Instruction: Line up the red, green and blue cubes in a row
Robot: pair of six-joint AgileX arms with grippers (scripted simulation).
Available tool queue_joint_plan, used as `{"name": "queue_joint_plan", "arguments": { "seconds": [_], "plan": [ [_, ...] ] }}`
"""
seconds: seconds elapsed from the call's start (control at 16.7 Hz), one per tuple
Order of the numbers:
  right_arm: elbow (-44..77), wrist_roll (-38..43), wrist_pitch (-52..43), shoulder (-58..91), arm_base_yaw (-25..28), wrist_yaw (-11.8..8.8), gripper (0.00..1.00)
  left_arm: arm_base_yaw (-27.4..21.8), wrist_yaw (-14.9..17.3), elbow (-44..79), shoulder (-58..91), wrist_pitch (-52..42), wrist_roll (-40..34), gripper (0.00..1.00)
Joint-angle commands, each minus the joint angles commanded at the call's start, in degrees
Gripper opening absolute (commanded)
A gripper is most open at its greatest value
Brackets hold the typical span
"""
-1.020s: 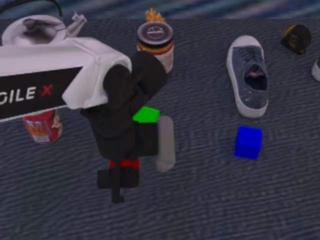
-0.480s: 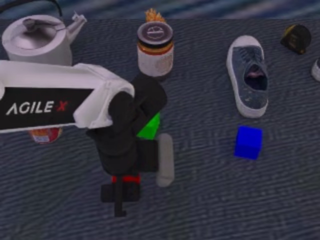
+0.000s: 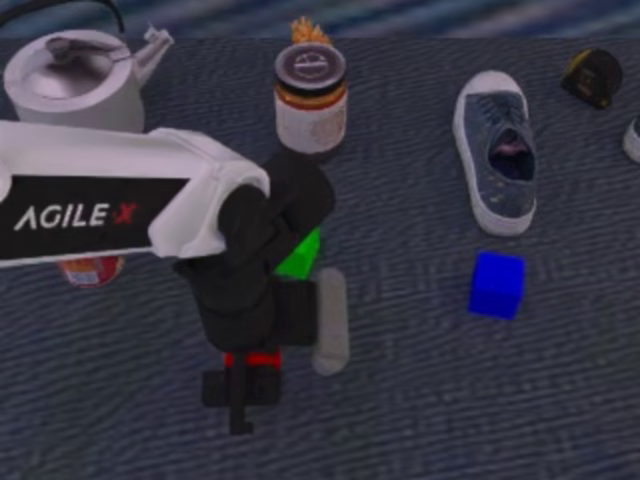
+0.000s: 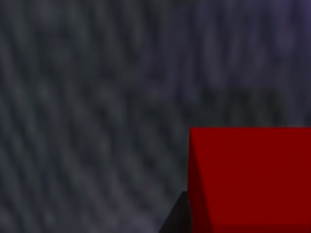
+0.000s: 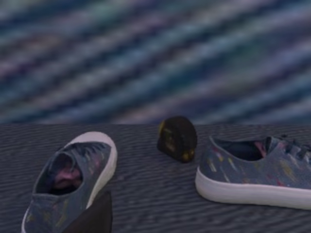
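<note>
My left gripper [image 3: 242,376] is shut on the red cube [image 3: 250,358], left of the table's middle and toward its front. In the left wrist view the red cube [image 4: 250,179] looms close, with one dark finger [image 4: 176,221] against its side. The green cube [image 3: 302,256] sits just behind the gripper, mostly hidden under my left arm. Off to the right, the blue cube [image 3: 497,285] rests alone on the cloth. My right arm is out of the top view; a dark part of the right gripper [image 5: 95,216] shows in the right wrist view.
A kettle [image 3: 70,75] stands at the back left and a jar [image 3: 311,90] at the back middle. A denim shoe [image 3: 495,150], a tape measure [image 3: 592,78] and a second shoe [image 3: 632,140] lie at the back right. A red can [image 3: 90,268] peeks from under my left arm.
Over the last second my left arm moved toward the table's front with the red cube in its grip, covering more of the green cube. It has held still for the last half second.
</note>
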Motion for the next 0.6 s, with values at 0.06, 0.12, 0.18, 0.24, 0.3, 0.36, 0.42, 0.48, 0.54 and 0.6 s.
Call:
{"name": "queue_joint_plan", "arguments": {
  "seconds": [0.06,0.12,0.18,0.24,0.3,0.36,0.42,0.48,0.54,0.6],
  "plan": [
    [0.0,0.0,0.0,0.0,0.0,0.0,1.0,0.0,0.0,0.0,0.0,0.0,0.0,0.68],
    [0.0,0.0,0.0,0.0,0.0,0.0,1.0,0.0,0.0,0.0,0.0,0.0,0.0,0.75],
    [0.0,0.0,0.0,0.0,0.0,0.0,1.0,0.0,0.0,0.0,0.0,0.0,0.0,0.83],
    [0.0,0.0,0.0,0.0,0.0,0.0,1.0,0.0,0.0,0.0,0.0,0.0,0.0,0.9],
    [0.0,0.0,0.0,0.0,0.0,0.0,1.0,0.0,0.0,0.0,0.0,0.0,0.0,0.98],
    [0.0,0.0,0.0,0.0,0.0,0.0,1.0,0.0,0.0,0.0,0.0,0.0,0.0,1.0],
    [0.0,0.0,0.0,0.0,0.0,0.0,1.0,0.0,0.0,0.0,0.0,0.0,0.0,1.0],
    [0.0,0.0,0.0,0.0,0.0,0.0,1.0,0.0,0.0,0.0,0.0,0.0,0.0,1.0],
    [0.0,0.0,0.0,0.0,0.0,0.0,1.0,0.0,0.0,0.0,0.0,0.0,0.0,1.0],
    [0.0,0.0,0.0,0.0,0.0,0.0,1.0,0.0,0.0,0.0,0.0,0.0,0.0,1.0]
  ]
}}
